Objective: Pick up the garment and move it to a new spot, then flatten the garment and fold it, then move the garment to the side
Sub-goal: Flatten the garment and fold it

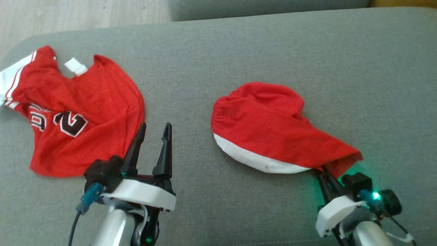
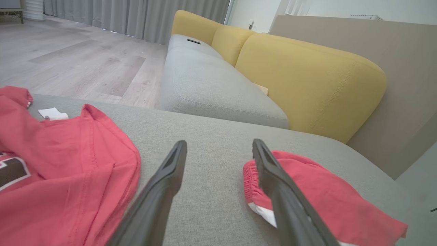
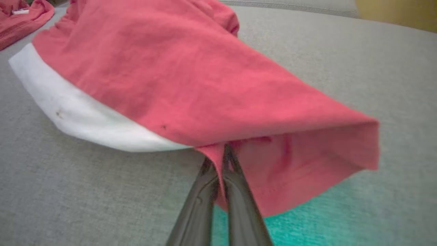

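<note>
Now | right jaws pinched on red shorts point(image 1: 273, 126) hem | left jaws wide, empty | jersey point(image 1: 85, 112) beside them

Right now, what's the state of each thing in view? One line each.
Red shorts: bunched and unfolded, lying on the grey cushion, with the near hem corner pinched.
Red jersey: crumpled, number side up, not gripped.
Left gripper: open and empty, beside the jersey's edge.
Right gripper: shut on the shorts' hem.
</note>
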`<state>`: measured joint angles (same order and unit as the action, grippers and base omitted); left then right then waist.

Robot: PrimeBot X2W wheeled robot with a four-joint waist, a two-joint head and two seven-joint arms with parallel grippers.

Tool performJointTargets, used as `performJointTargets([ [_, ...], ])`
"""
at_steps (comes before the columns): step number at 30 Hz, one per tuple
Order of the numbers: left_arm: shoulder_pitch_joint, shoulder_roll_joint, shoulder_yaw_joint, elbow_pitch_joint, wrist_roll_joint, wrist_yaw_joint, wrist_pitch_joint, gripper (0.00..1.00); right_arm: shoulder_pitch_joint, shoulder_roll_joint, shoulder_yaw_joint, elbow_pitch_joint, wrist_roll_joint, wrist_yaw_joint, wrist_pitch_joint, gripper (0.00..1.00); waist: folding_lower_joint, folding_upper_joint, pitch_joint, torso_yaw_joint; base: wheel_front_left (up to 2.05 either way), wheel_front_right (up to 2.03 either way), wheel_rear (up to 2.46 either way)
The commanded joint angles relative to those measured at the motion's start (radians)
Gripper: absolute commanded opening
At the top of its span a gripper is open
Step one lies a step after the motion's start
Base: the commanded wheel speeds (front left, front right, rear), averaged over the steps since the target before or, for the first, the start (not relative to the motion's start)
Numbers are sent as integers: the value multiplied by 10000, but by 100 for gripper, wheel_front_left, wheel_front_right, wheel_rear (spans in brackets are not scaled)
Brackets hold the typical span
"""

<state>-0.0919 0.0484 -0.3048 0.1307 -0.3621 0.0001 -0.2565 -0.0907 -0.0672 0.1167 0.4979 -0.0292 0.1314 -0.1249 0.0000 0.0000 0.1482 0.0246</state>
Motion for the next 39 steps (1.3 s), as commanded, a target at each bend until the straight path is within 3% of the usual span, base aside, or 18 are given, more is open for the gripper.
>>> performJointTargets([
  [1,-399,18,380,-315,73,2,-53,100,-162,-210,70,-379,-40,-7,-147,0,0,0,-51,-91,0,0,0],
  [13,-442,18,242,-341,-102,58,-53,100,222,-1631,-1550,-2439,-45,-7,775,0,0,0,-266,-233,0,0,0],
  [19,-436,18,210,-373,-165,78,-53,100,135,-1915,-1925,-3242,-61,-7,1145,0,0,0,-251,-65,0,0,0],
  [28,-394,18,222,-352,-210,103,-53,100,-914,-2221,-807,-4366,79,-7,1503,0,0,0,-333,25,0,0,0],
  [39,-362,18,124,-301,-250,120,-53,100,-4432,-2537,1440,-5004,905,-7,2254,0,0,0,-605,255,0,0,0],
])
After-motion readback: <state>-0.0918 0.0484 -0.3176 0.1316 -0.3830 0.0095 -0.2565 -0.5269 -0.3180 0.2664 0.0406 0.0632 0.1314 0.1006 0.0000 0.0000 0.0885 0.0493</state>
